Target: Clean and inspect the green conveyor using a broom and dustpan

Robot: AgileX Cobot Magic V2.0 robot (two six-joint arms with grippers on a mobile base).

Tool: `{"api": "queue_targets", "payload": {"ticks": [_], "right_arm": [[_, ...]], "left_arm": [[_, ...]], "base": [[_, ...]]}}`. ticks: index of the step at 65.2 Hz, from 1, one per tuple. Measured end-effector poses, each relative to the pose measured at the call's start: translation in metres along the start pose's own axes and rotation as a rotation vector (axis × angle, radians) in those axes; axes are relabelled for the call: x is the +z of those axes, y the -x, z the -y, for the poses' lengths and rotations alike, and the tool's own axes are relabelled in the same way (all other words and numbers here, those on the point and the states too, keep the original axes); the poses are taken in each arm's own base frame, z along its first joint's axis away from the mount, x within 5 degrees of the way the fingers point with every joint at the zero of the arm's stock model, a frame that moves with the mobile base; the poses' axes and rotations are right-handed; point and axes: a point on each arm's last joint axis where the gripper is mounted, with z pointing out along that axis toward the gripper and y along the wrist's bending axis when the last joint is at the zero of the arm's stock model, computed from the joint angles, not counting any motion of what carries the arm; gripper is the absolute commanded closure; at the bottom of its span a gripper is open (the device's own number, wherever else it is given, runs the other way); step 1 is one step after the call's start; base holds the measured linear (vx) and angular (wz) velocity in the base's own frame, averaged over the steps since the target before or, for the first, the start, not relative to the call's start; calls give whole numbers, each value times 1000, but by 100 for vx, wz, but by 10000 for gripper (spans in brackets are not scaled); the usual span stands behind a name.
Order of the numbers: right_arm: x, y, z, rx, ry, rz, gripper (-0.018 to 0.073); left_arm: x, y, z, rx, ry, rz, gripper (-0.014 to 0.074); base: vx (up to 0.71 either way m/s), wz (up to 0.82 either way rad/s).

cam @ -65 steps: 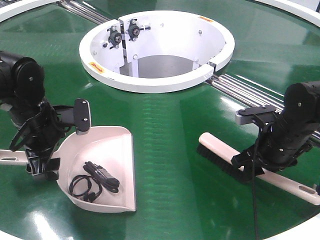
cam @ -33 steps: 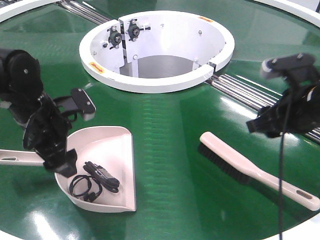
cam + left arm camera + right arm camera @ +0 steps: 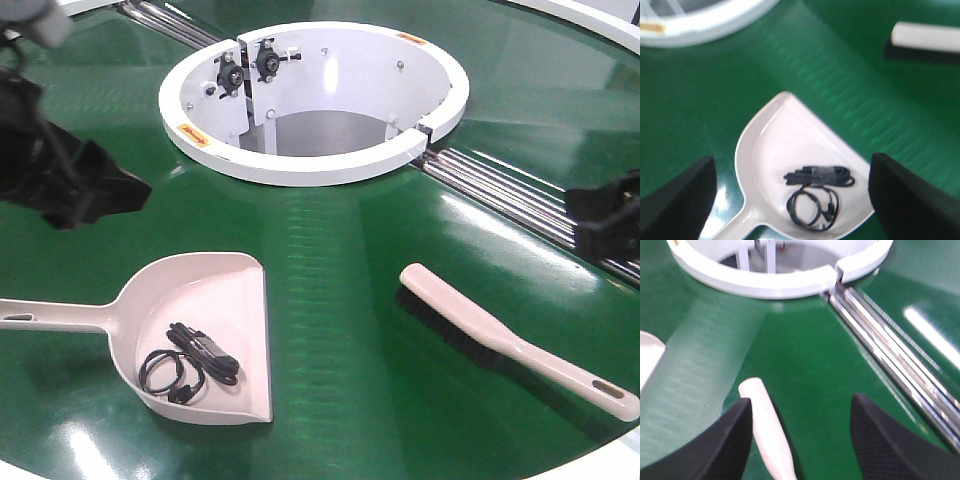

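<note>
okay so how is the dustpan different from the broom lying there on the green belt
The dustpan is a wide scoop with raised sides; the broom is a long narrow brush with black bristles. The dustpan holds a coiled black cable; the broom carries nothing. The dustpan lies on the left with its handle pointing left; the broom lies on the right, handle toward the lower right. Both are pale beige-pink plastic, resting on the green conveyor, ungripped.

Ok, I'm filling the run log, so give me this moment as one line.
left gripper: open, empty | right gripper: open, empty | dustpan: on conveyor, holds black cable | broom: on conveyor
</note>
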Motion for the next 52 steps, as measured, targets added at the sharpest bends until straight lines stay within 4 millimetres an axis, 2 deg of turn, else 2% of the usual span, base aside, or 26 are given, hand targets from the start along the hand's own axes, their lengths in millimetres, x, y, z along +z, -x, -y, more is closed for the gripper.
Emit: {"api": "queue_targets", "payload": {"ticks": [10, 25, 34, 42, 48, 52], "right_arm": [[-23, -29, -4, 0, -19, 152, 137], [-51, -79, -10, 14, -44, 372, 138], [-48, -114, -14, 36, -47, 442, 138], [-37, -137, -16, 44, -53, 455, 138], [-30, -146, -17, 45, -56, 456, 169], [-29, -149, -17, 46, -58, 461, 251]], "left_arm": [[-26, -37, 17, -6, 69, 159, 21], [-27, -131, 45, -52, 188, 424, 21], [-22, -180, 59, -81, 240, 558, 21], [-13, -208, 64, -92, 284, 646, 25], [-6, -218, 65, -97, 302, 671, 113], [-5, -220, 65, -99, 304, 673, 269]], "base": [[0, 0], [0, 0], [0, 0], [0, 0], [0, 0], [0, 0]]}}
